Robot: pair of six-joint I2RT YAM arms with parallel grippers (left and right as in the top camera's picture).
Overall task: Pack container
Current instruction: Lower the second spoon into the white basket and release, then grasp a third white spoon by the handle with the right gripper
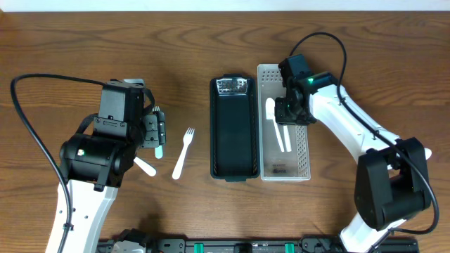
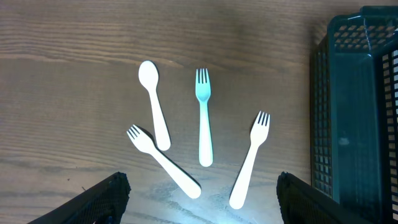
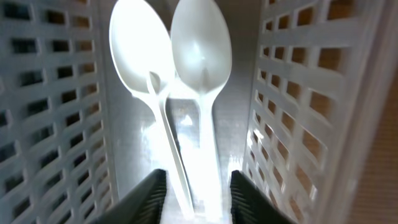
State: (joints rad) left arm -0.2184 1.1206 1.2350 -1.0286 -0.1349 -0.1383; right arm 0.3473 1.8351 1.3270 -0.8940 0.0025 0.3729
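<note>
From overhead, the wooden table (image 1: 84,42) shows brown, streaky grain. Two long baskets of perforated plastic lie side by side at centre: a dark basket (image 1: 233,151) and, just beside it at 3 o'clock, a white basket (image 1: 302,151). The right gripper (image 1: 287,111) hangs over the white basket's 12 o'clock half, above two smooth white spoons (image 1: 281,133) lying inside. The left gripper (image 1: 156,133) hovers at 9 o'clock of the dark basket, near a loose white fork (image 1: 183,152). The left wrist view counts four plastic pieces on bare wood (three forks, one spoon). A pale blue-green fork (image 2: 204,118) lies in the middle, with the loose white fork at 4 o'clock of it, a second white fork (image 2: 163,160) at 8 o'clock and a lone spoon (image 2: 154,102) at 9 o'clock. The black fingers (image 2: 102,199) stand wide apart, holding nothing. In the right wrist view the two spoons overlap on the white basket's floor, bowls toward 12 o'clock, between gridded walls. The fingers (image 3: 154,196) stand narrowly apart with the handles between them, but they grip nothing.
</note>
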